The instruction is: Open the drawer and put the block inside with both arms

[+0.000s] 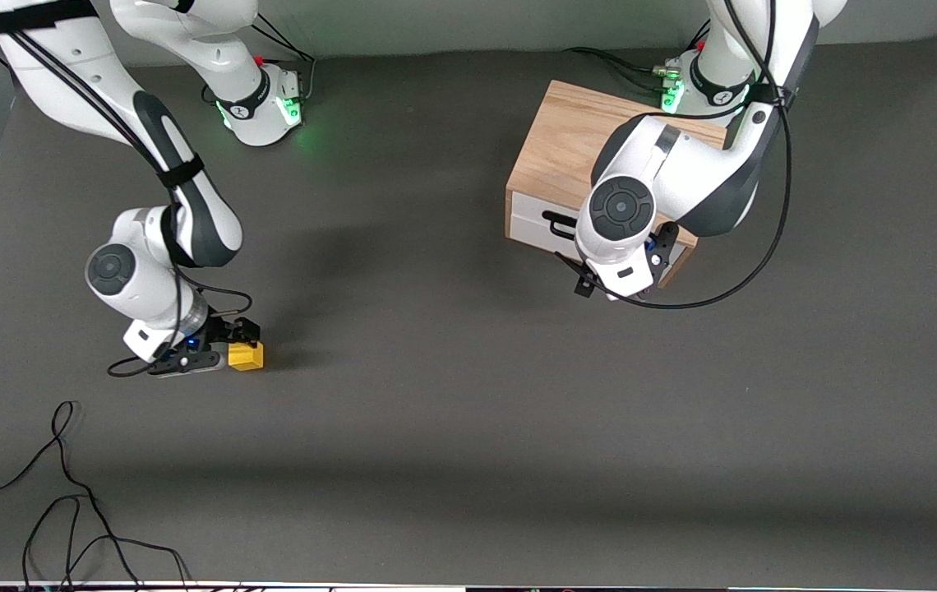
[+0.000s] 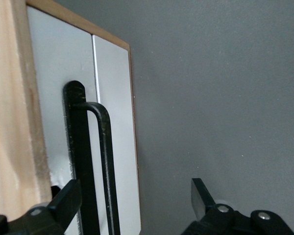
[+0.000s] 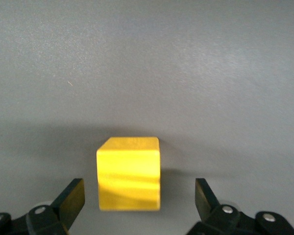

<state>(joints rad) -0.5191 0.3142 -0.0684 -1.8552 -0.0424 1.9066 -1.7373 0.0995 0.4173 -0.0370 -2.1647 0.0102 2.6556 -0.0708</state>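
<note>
Block [image 1: 246,355]: one, on table, flanked by wide right gripper [image 3: 137,200]. Left gripper [image 2: 134,203] wide at shut drawer's [image 2: 63,98] single handle [image 2: 105,161].

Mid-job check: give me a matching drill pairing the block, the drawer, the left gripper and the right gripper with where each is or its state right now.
1. block
2. drawer
3. left gripper
4. right gripper

A. open, at the black handle
B. closed
C. open, low around the yellow cube
D. on the table, toward the right arm's end

Pairs: 1-D, 2-B, 3-A, 4-C
</note>
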